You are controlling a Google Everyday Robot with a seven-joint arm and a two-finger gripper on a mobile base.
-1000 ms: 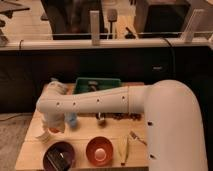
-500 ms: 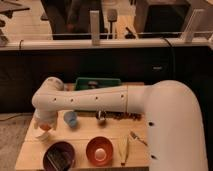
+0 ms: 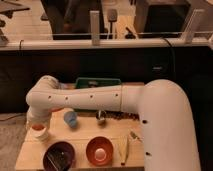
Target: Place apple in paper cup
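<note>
Wooden desk (image 3: 85, 131) before a dark partition. The arm's gripper (image 3: 36, 119) hangs over the paper cup (image 3: 40, 132) at the desk's left edge; the apple (image 3: 38, 127) is still at the gripper. Finger state cannot be told.

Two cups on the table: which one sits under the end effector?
The white paper cup at the left edge, beneath the end effector; the light-blue cup stands farther right.
</note>
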